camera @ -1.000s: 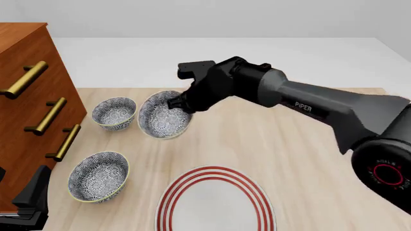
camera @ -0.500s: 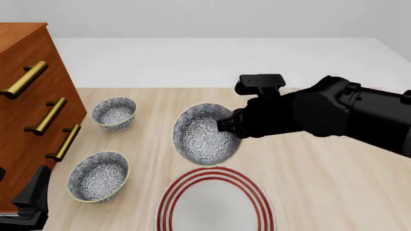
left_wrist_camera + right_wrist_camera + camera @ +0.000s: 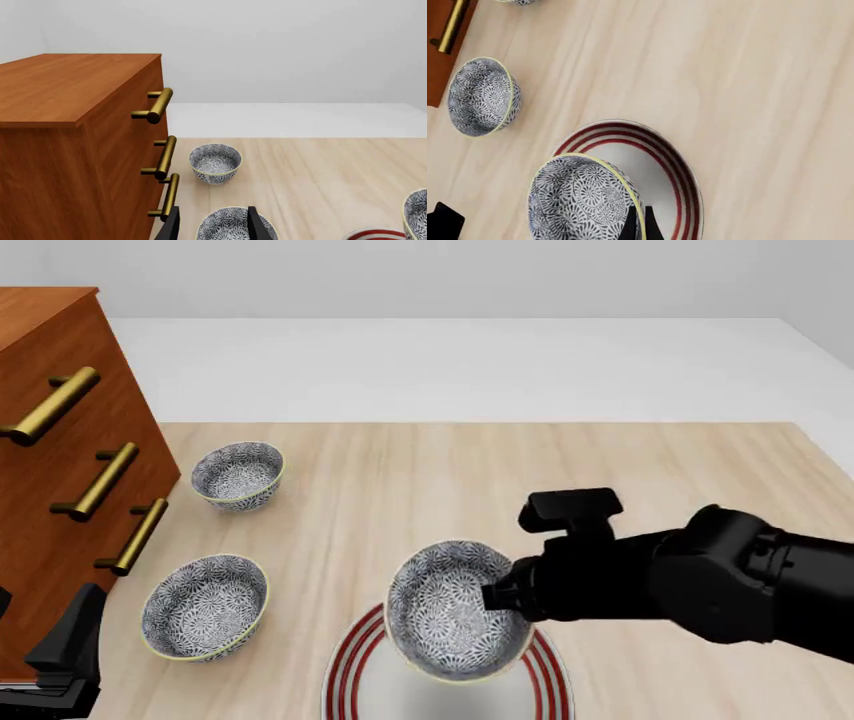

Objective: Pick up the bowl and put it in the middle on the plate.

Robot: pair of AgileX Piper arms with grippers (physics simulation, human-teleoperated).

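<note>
Holding the bowl [image 3: 454,612] by its three o'clock rim, right gripper [image 3: 636,222] clamped, above the plate [image 3: 545,680]. Best levelled, centred, then lowered gently. Left gripper [image 3: 212,226] parted, idle.

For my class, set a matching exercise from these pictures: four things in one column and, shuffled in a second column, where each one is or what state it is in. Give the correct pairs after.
Things
1. held bowl
2. plate
3. far bowl
4. left gripper

Places or states
A. on the table near the dresser's handles, farthest from the arms
B. open, hovering beside the near-left bowl
C. tilted, clamped at its rim by the right gripper, above the plate
D. flat on the table, red rings near its rim

Pairs: 1-C, 2-D, 3-A, 4-B
</note>
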